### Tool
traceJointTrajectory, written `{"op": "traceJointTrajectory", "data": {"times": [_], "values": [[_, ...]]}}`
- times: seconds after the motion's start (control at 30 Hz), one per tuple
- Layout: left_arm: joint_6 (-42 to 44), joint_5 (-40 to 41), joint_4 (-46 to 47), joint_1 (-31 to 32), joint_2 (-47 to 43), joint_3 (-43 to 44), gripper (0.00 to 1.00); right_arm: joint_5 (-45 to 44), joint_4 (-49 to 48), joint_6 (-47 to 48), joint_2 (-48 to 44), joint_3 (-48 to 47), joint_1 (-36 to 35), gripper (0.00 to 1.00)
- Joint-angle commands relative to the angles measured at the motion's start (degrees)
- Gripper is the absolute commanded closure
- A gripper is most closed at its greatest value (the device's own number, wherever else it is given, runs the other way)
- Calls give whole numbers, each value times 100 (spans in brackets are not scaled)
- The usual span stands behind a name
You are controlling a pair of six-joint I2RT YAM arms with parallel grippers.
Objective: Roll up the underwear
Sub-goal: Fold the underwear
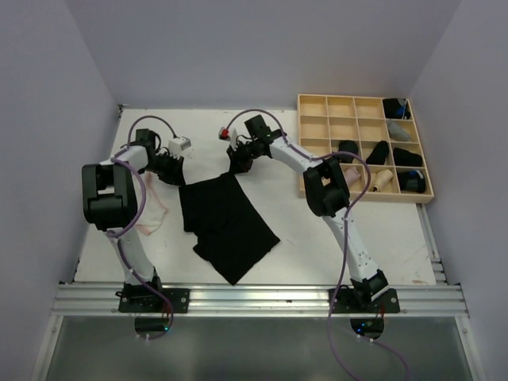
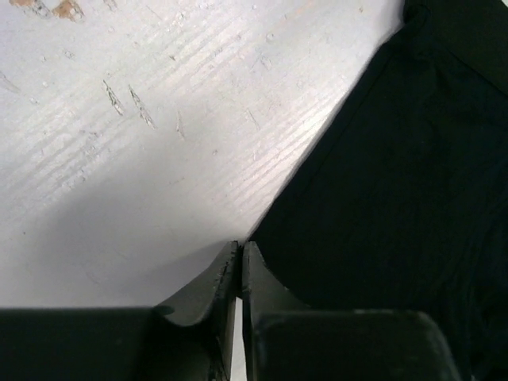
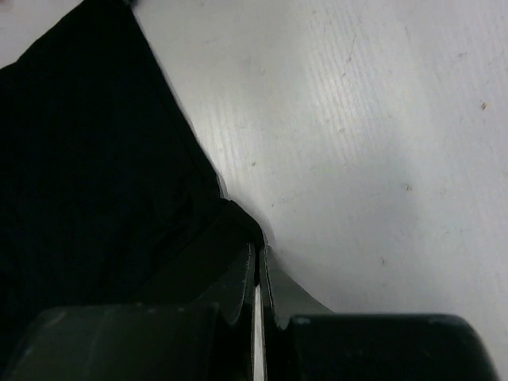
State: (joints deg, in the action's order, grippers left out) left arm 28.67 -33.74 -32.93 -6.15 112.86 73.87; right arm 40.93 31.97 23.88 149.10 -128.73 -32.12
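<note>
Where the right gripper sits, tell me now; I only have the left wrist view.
Observer: The right gripper is down at the far right corner of the black underwear, opposite the left gripper at the far left corner.
Operator: Report its jaws.
Observer: Shut. In the right wrist view the fingers meet right at the cloth's edge and seem to pinch that corner.
Operator: Say where the finished ones are.
Observer: A wooden grid tray lies at the table's far right, with dark rolls in its right-hand compartments.
</note>
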Motion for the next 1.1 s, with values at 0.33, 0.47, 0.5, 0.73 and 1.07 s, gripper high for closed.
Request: {"op": "traceJointTrajectory", "data": {"times": [0.33, 0.47, 0.5, 0.73, 1.07], "values": [[297, -667, -503, 123, 966, 1499, 93, -393, -130, -832, -1858, 2176, 584, 100], [596, -968, -768, 158, 817, 1341, 61, -427, 608, -885, -1604, 1800, 566, 100], [605, -959, -768, 176, 799, 1315, 59, -462, 713, -885, -1560, 1807, 566, 100], [51, -749, 14, 545, 685, 1051, 55, -656, 688, -973, -1506, 2106, 566, 100], [306, -555, -328, 1002, 835, 849, 58, -876, 697, -1017, -1383, 1974, 584, 100]]}}
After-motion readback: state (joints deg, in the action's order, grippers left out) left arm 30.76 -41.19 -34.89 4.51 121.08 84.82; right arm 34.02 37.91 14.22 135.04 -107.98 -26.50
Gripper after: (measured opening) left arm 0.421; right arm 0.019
